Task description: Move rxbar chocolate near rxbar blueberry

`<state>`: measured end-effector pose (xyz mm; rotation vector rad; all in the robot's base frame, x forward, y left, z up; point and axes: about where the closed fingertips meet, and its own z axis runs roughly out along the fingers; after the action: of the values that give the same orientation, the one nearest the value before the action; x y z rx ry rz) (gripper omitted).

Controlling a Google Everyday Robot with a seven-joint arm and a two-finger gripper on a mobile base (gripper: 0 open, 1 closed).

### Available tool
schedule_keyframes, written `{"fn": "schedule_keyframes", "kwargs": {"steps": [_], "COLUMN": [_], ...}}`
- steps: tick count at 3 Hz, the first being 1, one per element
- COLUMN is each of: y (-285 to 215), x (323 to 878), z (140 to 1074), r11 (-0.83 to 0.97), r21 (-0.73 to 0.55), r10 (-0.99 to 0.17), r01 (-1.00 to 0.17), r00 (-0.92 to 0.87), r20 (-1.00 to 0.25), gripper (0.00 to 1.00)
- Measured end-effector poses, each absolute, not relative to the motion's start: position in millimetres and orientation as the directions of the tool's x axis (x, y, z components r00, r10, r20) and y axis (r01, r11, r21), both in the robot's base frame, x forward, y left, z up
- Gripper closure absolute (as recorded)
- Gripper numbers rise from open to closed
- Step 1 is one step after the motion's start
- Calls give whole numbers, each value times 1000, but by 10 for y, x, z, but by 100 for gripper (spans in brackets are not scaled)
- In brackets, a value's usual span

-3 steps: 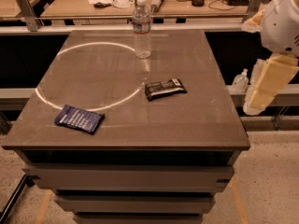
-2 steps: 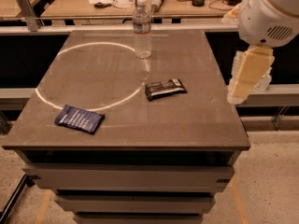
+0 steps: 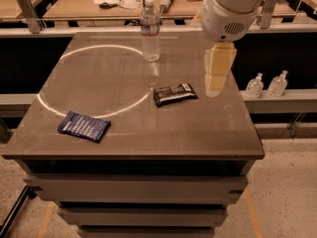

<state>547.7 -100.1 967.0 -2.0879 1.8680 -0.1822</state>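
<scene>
The rxbar chocolate, a black-wrapped bar with white lettering, lies flat near the middle of the brown table. The rxbar blueberry, a dark blue bar with pale lettering, lies flat near the table's front left. My gripper hangs from the white arm above the table's right side, pointing down. It is to the right of the black bar and apart from it, holding nothing I can see.
A clear water bottle stands upright at the back middle of the table, behind the black bar. Two small white bottles sit on a low shelf to the right. A cluttered desk runs behind.
My arm and gripper have swung left, from beyond the table's right edge to above its right side. Both bars and the bottle have not moved.
</scene>
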Motion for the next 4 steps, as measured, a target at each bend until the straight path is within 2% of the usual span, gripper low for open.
{"fn": "schedule_keyframes", "kwargs": {"steps": [2, 4], "y": [-709, -674], "x": [5850, 5950], "z": [9012, 8366], "r11": [-138, -115], "r21": [-212, -86], "r10": [-972, -970], "r01": [-967, -990], "r00": [173, 131], "r20": [-156, -203], "gripper": [0, 0]}}
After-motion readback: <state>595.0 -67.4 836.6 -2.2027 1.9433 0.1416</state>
